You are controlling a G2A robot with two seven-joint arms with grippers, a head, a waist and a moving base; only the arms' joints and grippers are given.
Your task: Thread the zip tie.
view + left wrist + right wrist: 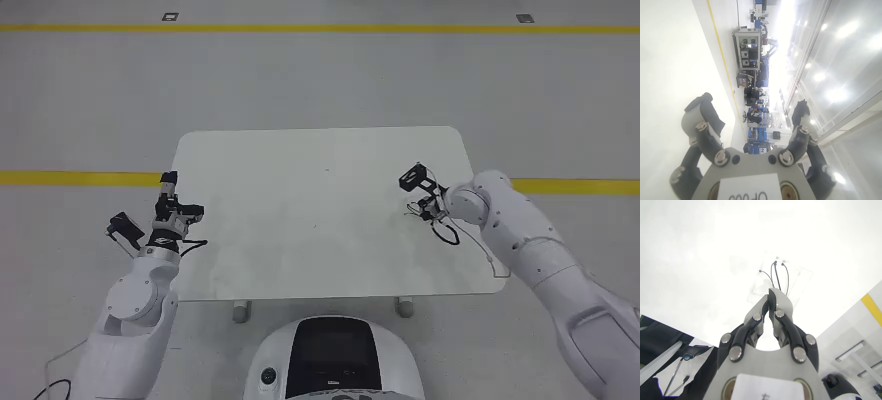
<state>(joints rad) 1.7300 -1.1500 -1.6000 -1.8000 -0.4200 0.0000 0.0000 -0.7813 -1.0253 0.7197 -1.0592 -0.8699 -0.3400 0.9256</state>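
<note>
Three thin black zip ties lie fanned out on a clear plastic sheet on the white table. My right gripper is shut, its tips right at the ties' tail ends. The tails run behind the fingertips, so I cannot tell if one is pinched. In the top view this gripper sits over the table's right part, with faint dark ties beside it. My left gripper hangs at the table's left edge; its fingers stand wide open with nothing between them.
The table's right edge runs close to the right gripper, with a yellow floor line beyond the table. A black cable loop hangs from the right wrist. The left wrist view looks out into a workshop with racks.
</note>
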